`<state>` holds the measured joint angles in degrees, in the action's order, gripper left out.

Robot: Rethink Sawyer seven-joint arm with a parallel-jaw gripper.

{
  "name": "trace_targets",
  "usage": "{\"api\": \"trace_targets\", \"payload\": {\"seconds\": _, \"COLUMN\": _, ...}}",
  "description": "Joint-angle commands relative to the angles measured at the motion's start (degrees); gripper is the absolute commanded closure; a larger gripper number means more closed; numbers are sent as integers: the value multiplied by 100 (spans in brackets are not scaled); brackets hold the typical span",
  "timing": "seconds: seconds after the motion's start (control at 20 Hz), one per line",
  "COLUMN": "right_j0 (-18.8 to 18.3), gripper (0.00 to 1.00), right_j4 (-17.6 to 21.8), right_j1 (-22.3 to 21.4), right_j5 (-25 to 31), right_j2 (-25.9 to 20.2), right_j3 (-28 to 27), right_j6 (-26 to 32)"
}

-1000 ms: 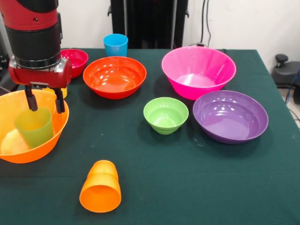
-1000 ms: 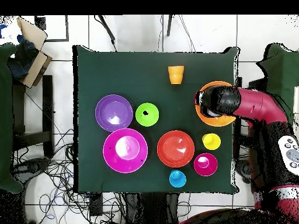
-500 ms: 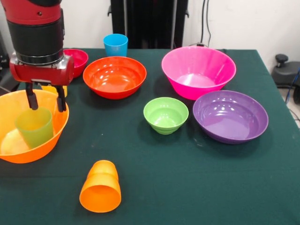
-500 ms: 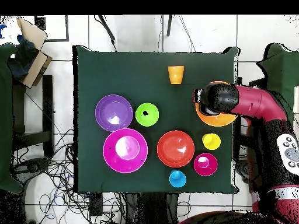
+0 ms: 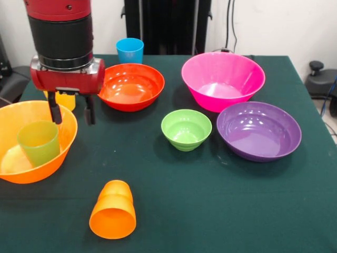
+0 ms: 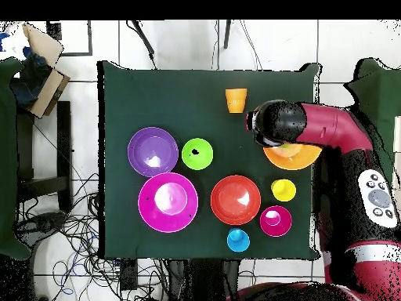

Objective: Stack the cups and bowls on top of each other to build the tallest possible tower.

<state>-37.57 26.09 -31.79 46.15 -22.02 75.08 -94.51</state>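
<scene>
The tool (image 5: 70, 112) hangs open and empty above the surface (image 5: 210, 211), its two fingers apart, just beside the rim of the large orange plastic bowl (image 5: 66, 139) that sits at the surface's left edge in the front view. A translucent green plastic cup (image 5: 39, 142) stands upright inside that bowl, so the tower has a base and one piece. An orange plastic cup (image 5: 112, 210) lies on its side near the front edge, mouth toward the camera, and looks like the likeliest next pick. For that, I judge the tool should come down across the cup's body, not its rim, close gently so the smooth taper does not squirt out, then turn it upright before nesting
</scene>
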Motion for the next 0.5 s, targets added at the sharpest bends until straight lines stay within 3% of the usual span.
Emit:
{"api": "trace_targets", "payload": {"seconds": 0.05, "right_j0": 269, "gripper": 0, "right_j4": 15, "right_j1": 151, "right_j5": 473, "right_j2": -262, "right_j3": -152, "right_j6": 510}}
{"api": "trace_targets", "payload": {"seconds": 0.5, "right_j0": 142, "gripper": 0, "right_j4": 535, "right_j1": 441, "right_j5": -340, "right_j2": 103, "right_j3": 42, "right_j6": 385}}
